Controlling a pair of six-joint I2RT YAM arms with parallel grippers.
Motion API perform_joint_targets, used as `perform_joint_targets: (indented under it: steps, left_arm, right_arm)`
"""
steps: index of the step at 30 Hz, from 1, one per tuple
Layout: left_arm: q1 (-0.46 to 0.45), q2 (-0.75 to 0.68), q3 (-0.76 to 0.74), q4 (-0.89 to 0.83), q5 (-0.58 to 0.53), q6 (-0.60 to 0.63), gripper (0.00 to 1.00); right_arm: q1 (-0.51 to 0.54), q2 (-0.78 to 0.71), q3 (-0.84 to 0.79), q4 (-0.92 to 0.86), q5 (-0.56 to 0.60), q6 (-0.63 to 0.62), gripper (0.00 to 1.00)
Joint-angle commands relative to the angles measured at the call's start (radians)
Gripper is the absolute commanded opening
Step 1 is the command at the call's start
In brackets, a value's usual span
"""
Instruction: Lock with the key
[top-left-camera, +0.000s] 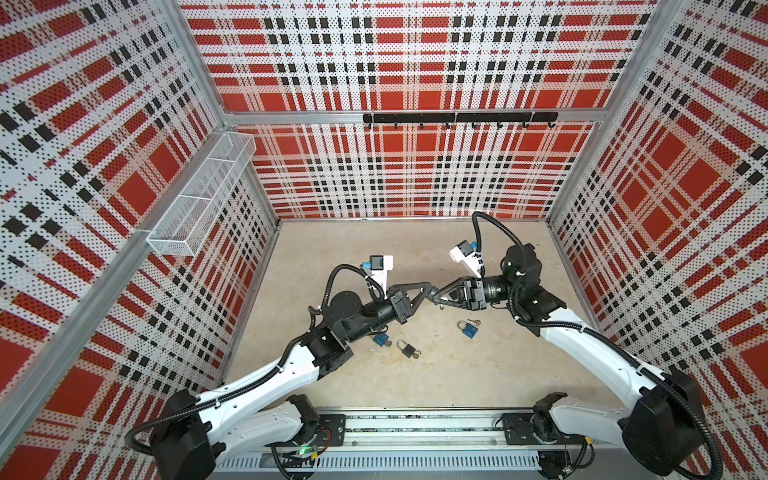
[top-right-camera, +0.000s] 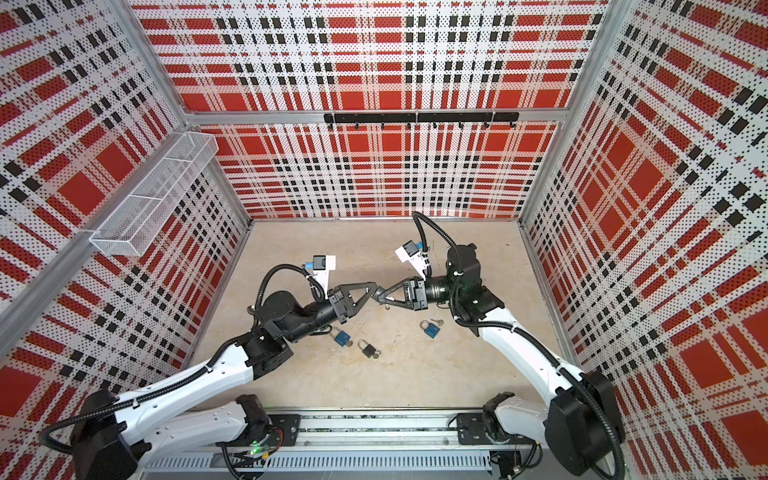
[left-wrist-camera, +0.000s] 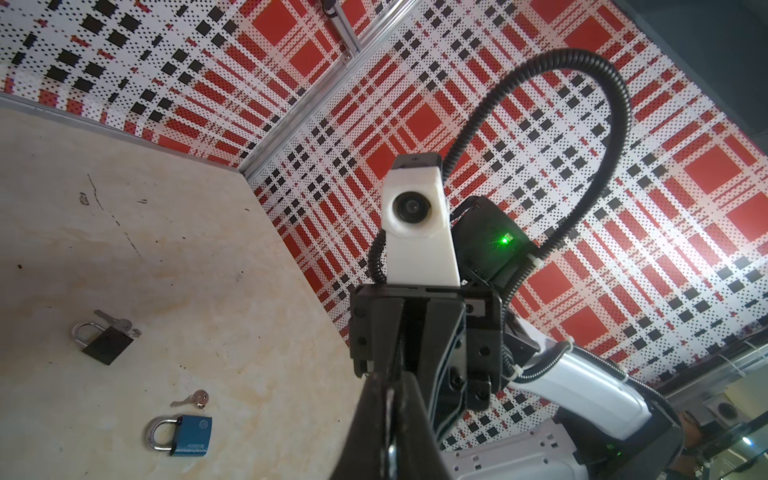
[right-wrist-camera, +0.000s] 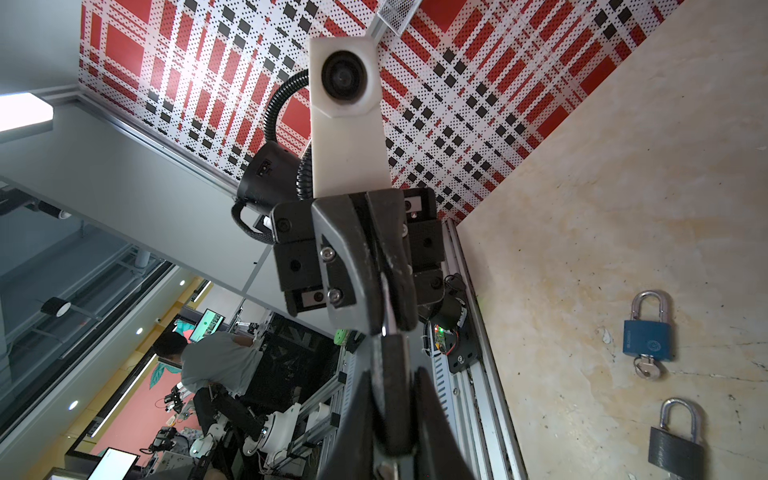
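Left pincer (right-wrist-camera: 385, 322) meets right pincer's (right-wrist-camera: 391, 370) dark load, perhaps a padlock (right-wrist-camera: 390, 399).

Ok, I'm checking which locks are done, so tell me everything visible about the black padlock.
The black padlock lies flat on the beige table, beside a blue padlock, held by nothing. Its squarish body looks matte black. The curved bar is shiny metal, and both its legs appear seated. A small silvery key sits at its base; whether inserted is unclear.

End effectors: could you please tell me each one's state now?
Left end effector: closed on thin silver piece.
Right end effector: closed on dark object.
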Motion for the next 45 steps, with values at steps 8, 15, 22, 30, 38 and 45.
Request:
perform_joint_targets:
  steps: [8,15,22,30,38,45]
  left_arm:
    - [-0.005,0.017,-0.009,-0.168,0.172,0.015,0.0]
    - [0.051,0.011,0.009,-0.167,0.176,0.004,0.0]
    - [0.132,-0.032,0.01,-0.159,0.163,-0.004,0.0]
    - [0.187,-0.047,0.053,-0.16,0.207,-0.006,0.0]
    - [0.202,-0.07,0.091,-0.159,0.227,-0.01,0.0]
    - [0.22,-0.085,0.1,-0.166,0.213,-0.005,0.0]
  right_arm:
    - [0.025,-0.009,0.048,0.082,0.117,-0.076,0.0]
    - [0.025,-0.023,0.046,0.042,0.145,-0.109,0.01]
    - [0.025,-0.038,0.034,0.043,0.158,-0.109,0.49]
    - [0.021,-0.056,0.027,-0.019,0.182,-0.153,0.56]
    - [0.019,-0.021,0.01,-0.036,0.202,-0.182,0.57]
    - [0.021,-0.006,-0.001,-0.002,0.175,-0.16,0.51]
